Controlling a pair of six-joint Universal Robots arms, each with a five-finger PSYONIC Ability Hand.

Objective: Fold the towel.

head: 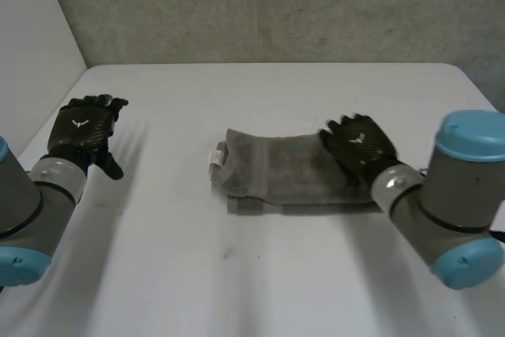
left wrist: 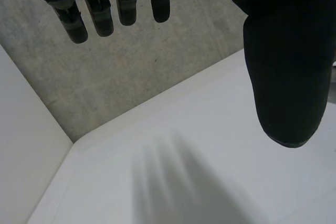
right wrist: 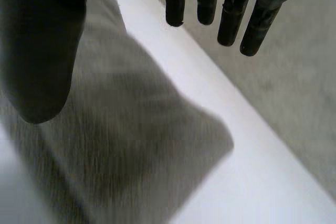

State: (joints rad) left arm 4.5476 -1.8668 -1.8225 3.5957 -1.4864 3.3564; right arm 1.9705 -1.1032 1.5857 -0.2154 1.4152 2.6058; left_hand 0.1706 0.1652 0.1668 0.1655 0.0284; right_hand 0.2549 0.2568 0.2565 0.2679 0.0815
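A grey towel point(head: 284, 173) lies folded into a narrow stack in the middle of the white table point(head: 260, 282), with a small white label point(head: 215, 156) at its left end. My right hand point(head: 359, 147) hovers over the towel's right end, fingers point(right wrist: 231, 19) straight and spread from the thumb point(right wrist: 42, 51), holding nothing; the towel point(right wrist: 131, 145) lies flat beneath its palm. My left hand point(head: 83, 128) is raised over the table's far left, well apart from the towel. Its fingers point(left wrist: 100, 9) and thumb point(left wrist: 289, 66) are straight and empty.
A grey wall point(head: 276, 5) rises behind the table's far edge. The table's left edge point(head: 47, 116) runs close beside my left hand. Bare white tabletop lies in front of the towel and between the towel and my left hand.
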